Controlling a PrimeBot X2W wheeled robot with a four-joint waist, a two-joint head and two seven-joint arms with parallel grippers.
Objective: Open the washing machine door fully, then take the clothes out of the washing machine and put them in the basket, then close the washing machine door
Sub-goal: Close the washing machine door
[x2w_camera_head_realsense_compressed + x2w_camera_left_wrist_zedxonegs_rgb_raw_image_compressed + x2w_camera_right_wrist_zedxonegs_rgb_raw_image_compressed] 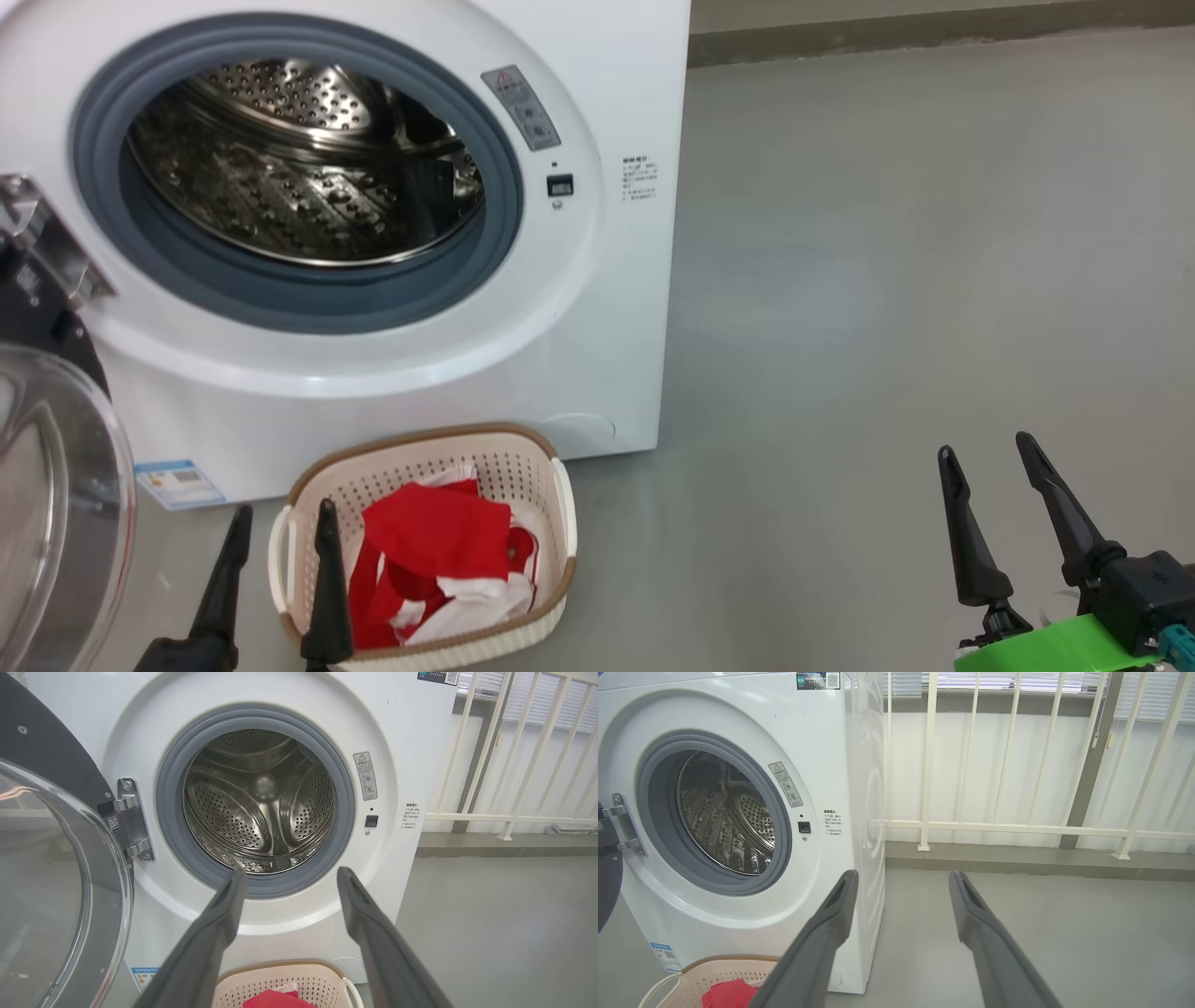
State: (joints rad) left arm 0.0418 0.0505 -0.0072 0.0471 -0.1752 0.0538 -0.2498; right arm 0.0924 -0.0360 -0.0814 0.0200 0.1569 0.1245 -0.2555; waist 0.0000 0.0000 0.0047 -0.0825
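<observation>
Holding the clothes (434, 537), a red and white heap, the basket (420, 439) stands on the floor just near of the washing machine (616, 327). The washing machine door (56, 504) hangs open at the left. The left gripper (286, 509), fingers spread and empty, hovers at the basket's left rim. The right gripper (986, 445), likewise spread and empty, is well apart at the right.

The washing machine (261, 812) mouth seems clear, the washing machine door (51, 882) jutting at its left, the basket (322, 985) below
</observation>
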